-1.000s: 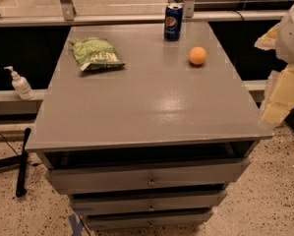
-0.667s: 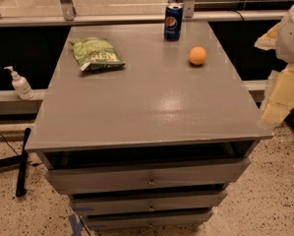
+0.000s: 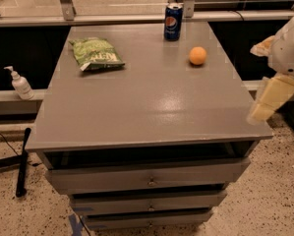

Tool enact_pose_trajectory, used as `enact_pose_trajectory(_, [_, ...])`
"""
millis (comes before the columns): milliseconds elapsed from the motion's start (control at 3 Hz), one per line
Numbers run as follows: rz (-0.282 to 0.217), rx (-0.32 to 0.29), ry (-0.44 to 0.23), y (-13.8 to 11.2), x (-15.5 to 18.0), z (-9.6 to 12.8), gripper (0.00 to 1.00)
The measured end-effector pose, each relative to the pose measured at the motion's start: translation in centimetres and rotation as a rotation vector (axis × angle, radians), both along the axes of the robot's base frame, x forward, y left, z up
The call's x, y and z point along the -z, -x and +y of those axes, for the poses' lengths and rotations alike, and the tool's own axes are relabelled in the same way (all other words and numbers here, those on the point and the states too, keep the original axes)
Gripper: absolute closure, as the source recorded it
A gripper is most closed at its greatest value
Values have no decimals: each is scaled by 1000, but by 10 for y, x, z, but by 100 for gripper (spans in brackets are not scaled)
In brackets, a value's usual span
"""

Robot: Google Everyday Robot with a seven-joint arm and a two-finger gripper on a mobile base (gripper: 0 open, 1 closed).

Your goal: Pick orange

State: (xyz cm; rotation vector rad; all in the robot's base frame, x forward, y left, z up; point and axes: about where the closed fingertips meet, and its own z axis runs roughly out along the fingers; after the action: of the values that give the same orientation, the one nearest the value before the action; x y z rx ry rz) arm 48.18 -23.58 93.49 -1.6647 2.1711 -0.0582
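One orange [image 3: 197,55] near can [image 3: 173,21]; end effector [image 3: 272,100] at table [image 3: 151,107] right edge, state unclear.

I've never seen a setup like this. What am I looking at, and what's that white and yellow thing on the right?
It is one photo looking down on a grey drawer cabinet; where the camera is mounted is not known. The white and yellow thing is the gripper at the end of a robot's single arm, hanging by the cabinet's front right corner. On top are a green snack bag, an upright blue soda can at the back and, near it, an orange. The robot is meant to pick the orange, which lies on the top, apart from the gripper.
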Motion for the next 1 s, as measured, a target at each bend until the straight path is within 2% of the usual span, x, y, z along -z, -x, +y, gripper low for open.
enact_pose_trajectory(333, [-103,43,-112,-73,23,-13,0])
enact_pose_trajectory(667, [-182,113,-244,-147,34,-19,0])
enact_pose_trajectory(1000, [-213,198,-377,-202,45,-22,0])
